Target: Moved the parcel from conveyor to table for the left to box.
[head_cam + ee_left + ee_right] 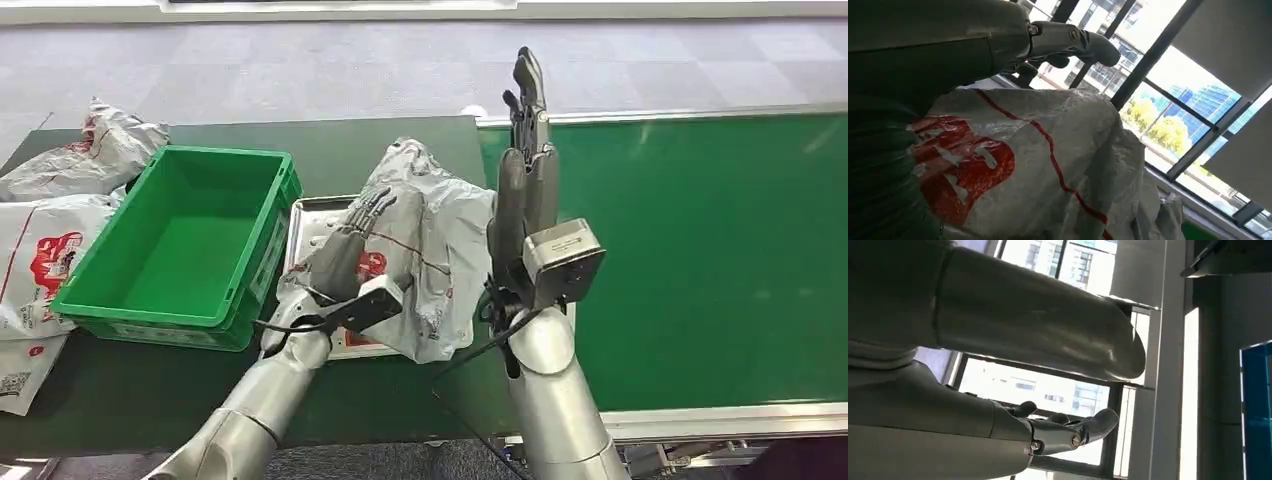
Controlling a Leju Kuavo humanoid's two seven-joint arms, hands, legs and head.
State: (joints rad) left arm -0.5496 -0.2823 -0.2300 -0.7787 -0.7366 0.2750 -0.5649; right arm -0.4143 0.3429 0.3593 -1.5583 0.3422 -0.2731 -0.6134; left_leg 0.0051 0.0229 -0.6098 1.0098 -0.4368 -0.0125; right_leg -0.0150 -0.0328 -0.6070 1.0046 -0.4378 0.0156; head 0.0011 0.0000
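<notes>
A crumpled silver-grey parcel (440, 250) with red print stands on a metal tray (310, 215) on the dark table, just left of the green conveyor belt (700, 250). My left hand (355, 240) lies against the parcel's left face with its fingers stretched out over it. In the left wrist view the fingers (1063, 40) reach straight above the parcel (1048, 175) with a gap beneath them. My right hand (525, 170) stands upright at the parcel's right edge, fingers straight and pointing up, holding nothing. The right wrist view shows its fingers (1068, 432) extended and empty.
An empty green box (225, 153) sits on the table (130, 390) left of the tray. Several more white and grey parcels (50, 250) are piled at the table's left end. The conveyor's metal rail (700, 420) runs along the near edge.
</notes>
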